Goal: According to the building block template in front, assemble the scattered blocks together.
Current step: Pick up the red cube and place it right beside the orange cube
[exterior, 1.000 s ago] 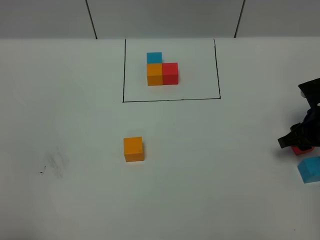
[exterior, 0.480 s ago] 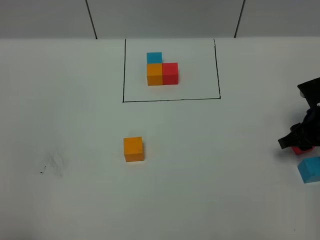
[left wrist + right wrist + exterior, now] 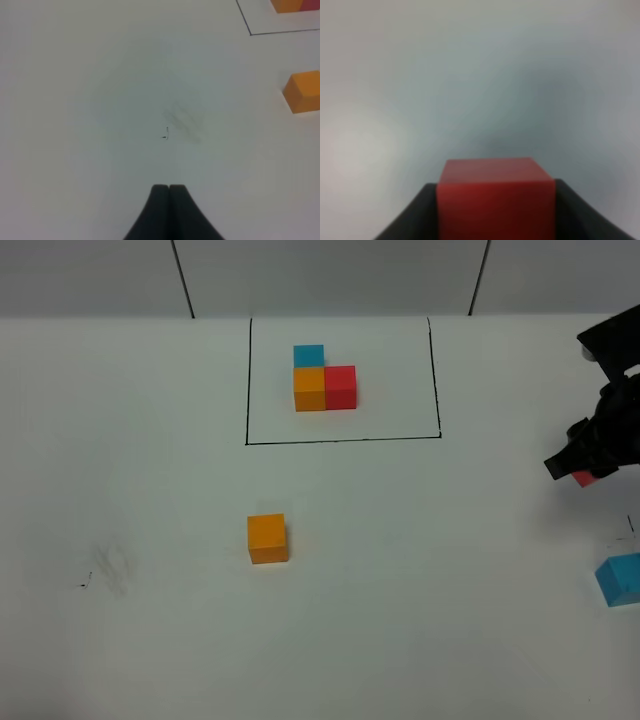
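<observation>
Your right jaws grip the red cube above the surface, far right.
The wrist view is blurred, so the hold may be shallow: a slip would drop it. Left jaws closed, empty.

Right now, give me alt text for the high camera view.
The right gripper holds a red cube at the right edge of a white table. An orange cube sits near the middle, a light blue cube at the lower right, and the black-framed template at the back.
</observation>
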